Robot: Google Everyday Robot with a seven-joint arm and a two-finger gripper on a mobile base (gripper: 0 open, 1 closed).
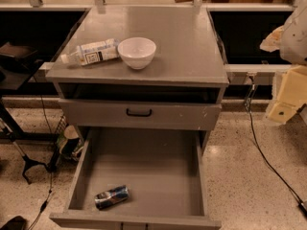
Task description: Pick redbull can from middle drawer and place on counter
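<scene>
The redbull can [111, 197] lies on its side in the front left part of the open middle drawer [153, 162], which is pulled out toward me. The counter [182, 37] is the grey top of the cabinet above it. My gripper [284, 107], cream-coloured, hangs at the far right edge of the view. It is well off the cabinet's right side, higher than the closed drawer front, and far from the can. It holds nothing that I can see.
A white bowl [136, 51] and a white-labelled plastic bottle [91, 52] lying on its side sit on the counter's front left. The closed upper drawer front has a black handle [139, 112]. Cables and a stand are on the floor at left; a cable runs along the floor at right.
</scene>
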